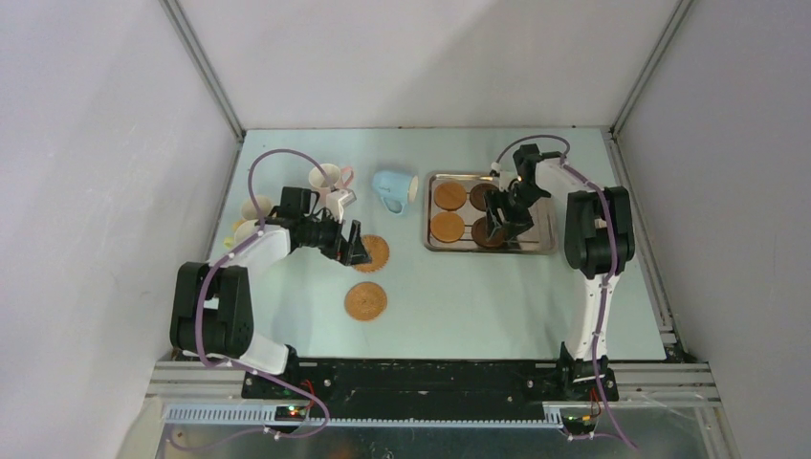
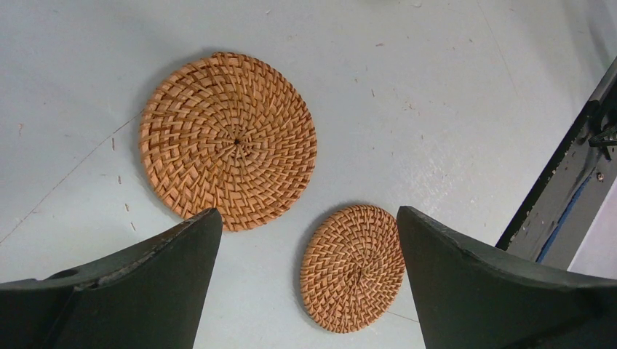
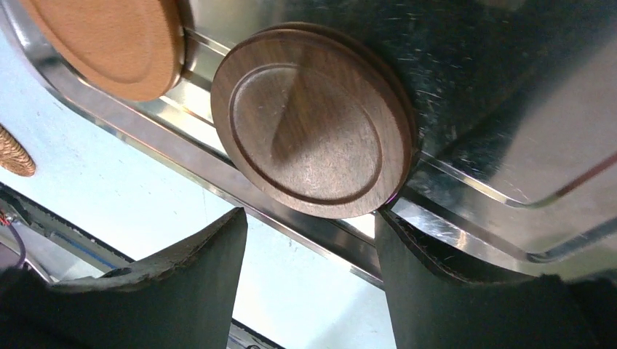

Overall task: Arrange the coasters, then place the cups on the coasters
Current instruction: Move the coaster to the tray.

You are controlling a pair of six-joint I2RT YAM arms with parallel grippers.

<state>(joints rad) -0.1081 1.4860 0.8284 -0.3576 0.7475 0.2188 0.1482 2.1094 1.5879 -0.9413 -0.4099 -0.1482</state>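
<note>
- Left tool [image 2: 307, 217] fingers crowd the bottom of its wrist view, spread wide and grasping nothing. They hover over the far woven coaster [image 2: 228, 138], with the near woven coaster [image 2: 354, 267] just beside it. Both lie flat on the counter [image 2: 451, 87], left of centre.
- Right tool [image 3: 309, 215] hangs over the steel tray [image 1: 541, 237], its jaws apart and empty. One tip seems to touch the rim of the near dark coaster [image 3: 313, 120].
- Two tan coasters [image 1: 449, 196] and a far dark coaster [image 1: 481, 196] also lie in the tray.
- Cups [image 1: 330, 180] stand at the far left; a blue cup [image 1: 395, 188] lies on its side.
- Step, likely: laying out the coasters. The next move calls for shifting the near dark disc left within the tray, up beside the near tan one.
</note>
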